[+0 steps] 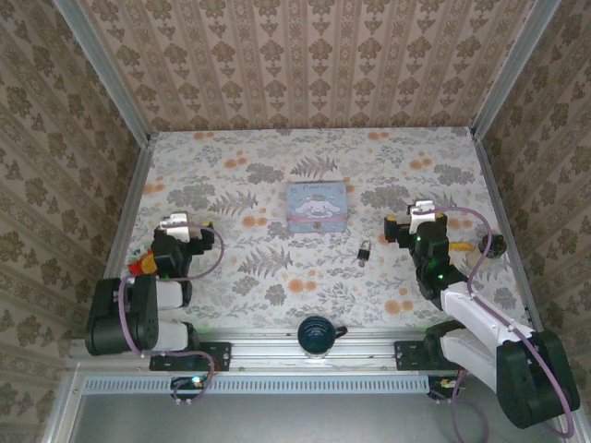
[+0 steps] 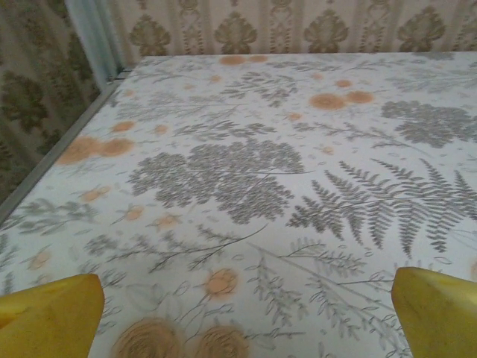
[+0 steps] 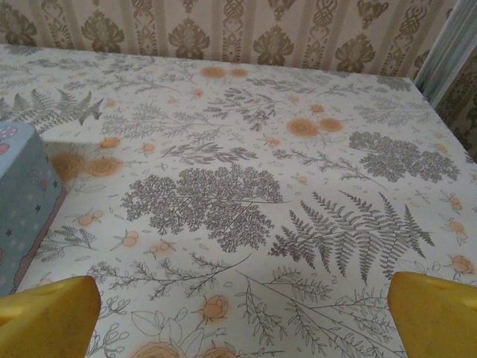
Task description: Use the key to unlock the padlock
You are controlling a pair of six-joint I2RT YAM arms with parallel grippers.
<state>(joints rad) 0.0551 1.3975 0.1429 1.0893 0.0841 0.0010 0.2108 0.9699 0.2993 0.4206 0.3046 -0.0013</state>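
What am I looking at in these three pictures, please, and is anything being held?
Two robot arms are bolted at the near edge of a flower-patterned table. The overhead picture looks down from behind them; the other two come from a camera on each wrist, the yellow shapes being that arm's own fingers. On the table lie a pale blue cartoon tin and, nearer the right arm, a tiny dark padlock; a dark round object sits by the front rail. The left pincer and right pincer stand open, holding nothing. I cannot make out a key.
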